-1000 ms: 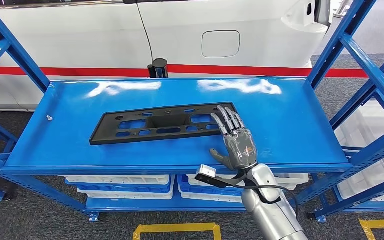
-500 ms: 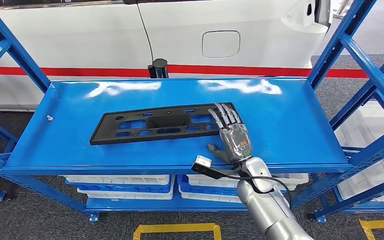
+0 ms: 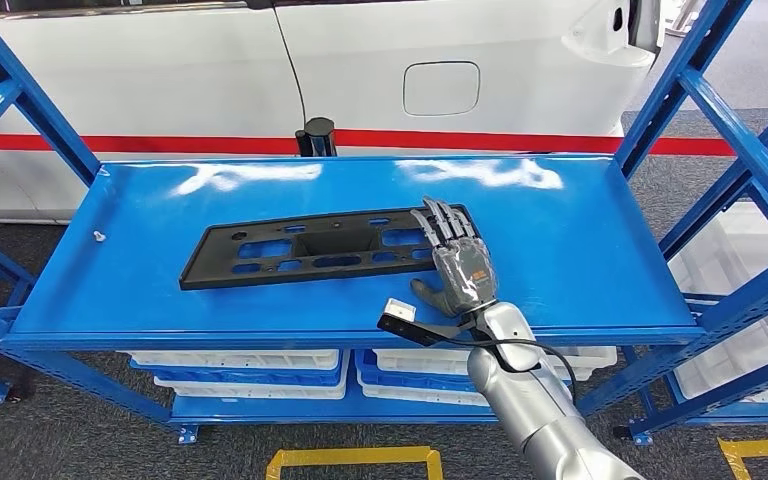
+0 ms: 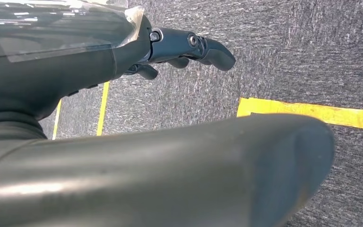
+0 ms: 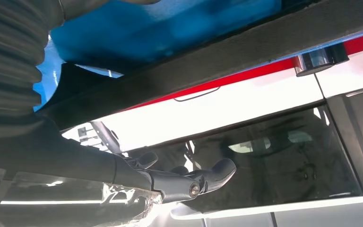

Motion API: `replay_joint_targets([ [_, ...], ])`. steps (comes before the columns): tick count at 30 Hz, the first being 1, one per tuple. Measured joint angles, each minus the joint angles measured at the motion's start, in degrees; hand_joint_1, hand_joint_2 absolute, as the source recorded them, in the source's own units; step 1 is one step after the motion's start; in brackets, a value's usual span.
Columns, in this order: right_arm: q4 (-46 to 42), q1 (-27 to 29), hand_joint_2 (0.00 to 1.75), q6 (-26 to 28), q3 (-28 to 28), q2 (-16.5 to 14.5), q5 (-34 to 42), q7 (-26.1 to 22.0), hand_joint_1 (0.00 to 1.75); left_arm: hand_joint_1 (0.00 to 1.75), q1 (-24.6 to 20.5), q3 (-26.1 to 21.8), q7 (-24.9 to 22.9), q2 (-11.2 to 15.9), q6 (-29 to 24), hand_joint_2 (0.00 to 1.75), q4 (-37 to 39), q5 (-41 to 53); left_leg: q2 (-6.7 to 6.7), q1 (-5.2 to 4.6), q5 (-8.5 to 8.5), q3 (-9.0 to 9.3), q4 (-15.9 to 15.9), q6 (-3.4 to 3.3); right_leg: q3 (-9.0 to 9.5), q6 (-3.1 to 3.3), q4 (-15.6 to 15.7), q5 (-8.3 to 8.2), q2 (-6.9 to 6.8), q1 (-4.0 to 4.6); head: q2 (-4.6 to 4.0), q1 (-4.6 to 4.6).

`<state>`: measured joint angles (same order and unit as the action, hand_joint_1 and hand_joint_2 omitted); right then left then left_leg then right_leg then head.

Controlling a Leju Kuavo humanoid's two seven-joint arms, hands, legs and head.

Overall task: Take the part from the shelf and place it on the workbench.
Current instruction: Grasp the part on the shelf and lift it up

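The part (image 3: 300, 250) is a long flat black plastic plate with several cut-outs, lying on the blue shelf (image 3: 580, 240) left of centre. My right hand (image 3: 457, 268) reaches in over the shelf's front edge with fingers stretched out, and its fingertips lie over the part's right end. It holds nothing. In the right wrist view the part (image 5: 217, 61) crosses as a dark band close beyond the hand's fingers (image 5: 194, 182). My left hand (image 4: 170, 45) hangs over grey floor, fingers loosely extended and holding nothing.
Blue uprights (image 3: 700, 90) frame both ends of the shelf. A white car body (image 3: 440, 70) with a red stripe stands just behind, with a short black post (image 3: 316, 135) at the back edge. White bins (image 3: 240, 362) sit on the level below. A small white screw (image 3: 99, 236) lies far left.
My right hand has moved forward and a little left, so its fingertips now reach farther over the part's right end. The part has not moved.
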<state>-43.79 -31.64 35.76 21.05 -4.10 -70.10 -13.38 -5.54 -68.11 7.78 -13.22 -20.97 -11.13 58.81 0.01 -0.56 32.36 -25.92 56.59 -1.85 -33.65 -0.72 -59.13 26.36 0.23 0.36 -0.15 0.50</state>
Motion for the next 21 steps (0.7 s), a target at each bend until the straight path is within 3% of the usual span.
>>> replay_joint_targets([
  [7, 2.5, -1.3, 1.75, 0.3, 0.0, -1.0, 0.4, -0.1, 0.00, 0.00, 0.0, 0.0, 0.0, 0.0, -0.1, 0.00, 0.0, 0.0, 0.00, 0.00, 0.00, 0.01, 0.0, 0.00, 0.01, 0.00, 0.0, 0.00, 0.01, 0.00, 0.00, 0.01],
  [9, 2.9, -1.5, 1.75, 0.3, 0.0, -1.2, 0.7, -0.3, 0.32, 0.00, 0.0, 0.0, 0.0, 0.0, -0.1, 0.00, 0.0, 0.0, 0.00, 0.00, 0.00, 0.01, 0.0, 0.00, 0.01, 0.00, 0.0, 0.00, 0.01, 0.00, 0.00, 0.01],
  [12, 3.8, -1.9, 1.75, 0.4, 0.0, -1.4, 1.6, -1.0, 1.22, 0.00, 0.0, 0.0, 0.0, 0.0, -0.1, 0.00, 0.0, 0.0, 0.00, 0.00, 0.00, 0.02, 0.0, 0.00, 0.02, 0.00, 0.0, 0.00, 0.01, 0.00, 0.00, 0.00],
  [14, 4.8, -2.1, 1.75, 0.4, -0.1, -1.6, 2.0, -1.6, 1.54, 0.00, 0.0, 0.0, 0.0, 0.0, -0.3, 0.00, 0.0, 0.0, 0.00, 0.00, 0.00, 0.01, 0.0, 0.00, 0.01, 0.00, 0.0, 0.00, 0.01, 0.00, 0.00, 0.00],
  [21, 7.8, -3.4, 1.75, 1.1, -0.1, -2.5, 3.0, -2.5, 1.64, 0.00, 0.0, 0.0, 0.0, 0.0, -1.2, 0.00, 0.0, -0.2, 0.00, 0.00, 0.00, 0.01, 0.0, 0.00, 0.00, 0.00, 0.0, 0.00, 0.01, 0.00, 0.00, 0.00],
])
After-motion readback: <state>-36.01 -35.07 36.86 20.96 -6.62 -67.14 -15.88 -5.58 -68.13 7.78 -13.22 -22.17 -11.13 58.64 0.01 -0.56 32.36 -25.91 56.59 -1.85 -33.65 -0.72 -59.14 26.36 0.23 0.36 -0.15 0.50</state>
